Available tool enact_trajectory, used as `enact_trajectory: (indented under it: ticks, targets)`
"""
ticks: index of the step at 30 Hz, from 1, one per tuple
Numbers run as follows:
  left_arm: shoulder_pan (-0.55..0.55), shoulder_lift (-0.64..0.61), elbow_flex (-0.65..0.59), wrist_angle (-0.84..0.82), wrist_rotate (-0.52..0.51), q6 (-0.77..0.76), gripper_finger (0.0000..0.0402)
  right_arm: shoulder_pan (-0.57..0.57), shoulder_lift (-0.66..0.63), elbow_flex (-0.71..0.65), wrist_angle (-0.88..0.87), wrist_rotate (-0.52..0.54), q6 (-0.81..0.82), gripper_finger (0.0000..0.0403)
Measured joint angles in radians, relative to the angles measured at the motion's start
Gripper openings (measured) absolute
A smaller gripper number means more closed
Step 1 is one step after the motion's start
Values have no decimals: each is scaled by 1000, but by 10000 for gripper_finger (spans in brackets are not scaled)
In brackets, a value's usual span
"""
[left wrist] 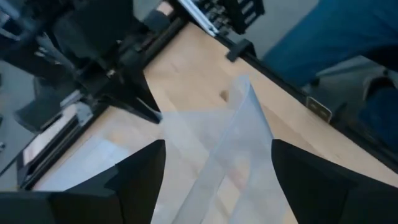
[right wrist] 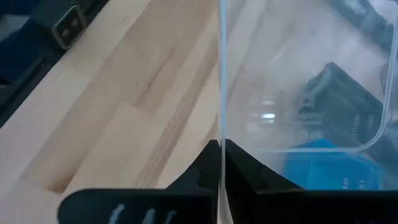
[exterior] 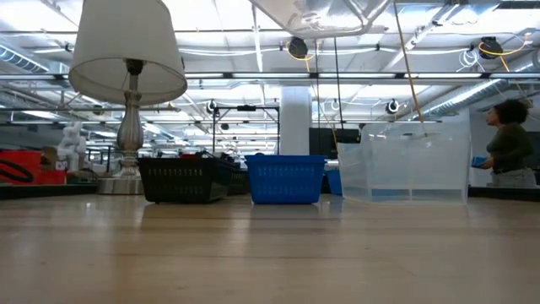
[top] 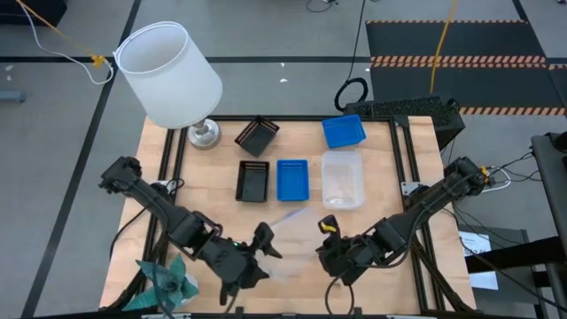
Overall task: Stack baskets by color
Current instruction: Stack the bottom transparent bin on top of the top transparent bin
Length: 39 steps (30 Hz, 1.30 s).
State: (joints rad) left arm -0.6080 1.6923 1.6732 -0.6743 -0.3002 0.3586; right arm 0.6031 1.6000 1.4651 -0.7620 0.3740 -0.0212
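Observation:
Above the table's near middle a clear basket (top: 292, 232) hangs tilted between my two grippers; the low view catches it at its top edge (exterior: 321, 17). My right gripper (top: 326, 232) is shut on it. My left gripper (top: 266, 244) is open, its fingers (left wrist: 140, 180) on either side of the basket's other end (left wrist: 239, 149); no touch shows. Flat on the table in a row lie a black basket (top: 253, 180), a blue basket (top: 292, 180) and a clear basket (top: 343, 179). Behind them lie another black basket (top: 257, 135) and another blue one (top: 344, 131). My right gripper pinches a thin side wall (right wrist: 221, 93) of the clear basket between its two fingers, at the wall's edge. The fingers slant down from the table's near right. The basket is lifted clear of the table and sits tilted.
A white-shaded lamp (top: 168, 75) stands at the far left corner. A teal paper ornament (top: 164, 282) lies at the near left edge beside my left arm. A person (exterior: 509, 143) stands in the room beyond the table. Bare wood stretches along the near edge.

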Motion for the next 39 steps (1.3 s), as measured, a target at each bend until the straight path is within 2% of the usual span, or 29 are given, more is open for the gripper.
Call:
enact_trajectory:
  ticks: [5,10,15,23,33,36,39]
  targets:
    - [0,-10,0,40,-11,-4,284,-9,-3,2,-5,-1,18,1]
    - [8,34,-1,42,-1,-34,316,-15,-2,1,-11,-8,38,1]
    - [36,75,-5,46,1,70,338,-17,-1,0,-13,-7,59,1]
    - [56,42,-3,194,-29,113,336,-32,-1,0,-17,-6,79,2]
    - [43,3,-1,283,-31,93,329,-52,-1,0,-44,6,124,3]
    - [28,-2,-3,282,-87,83,320,-56,-4,0,-44,72,141,3]
    - [23,-7,-3,339,-198,54,310,-69,-7,0,-38,79,149,3]
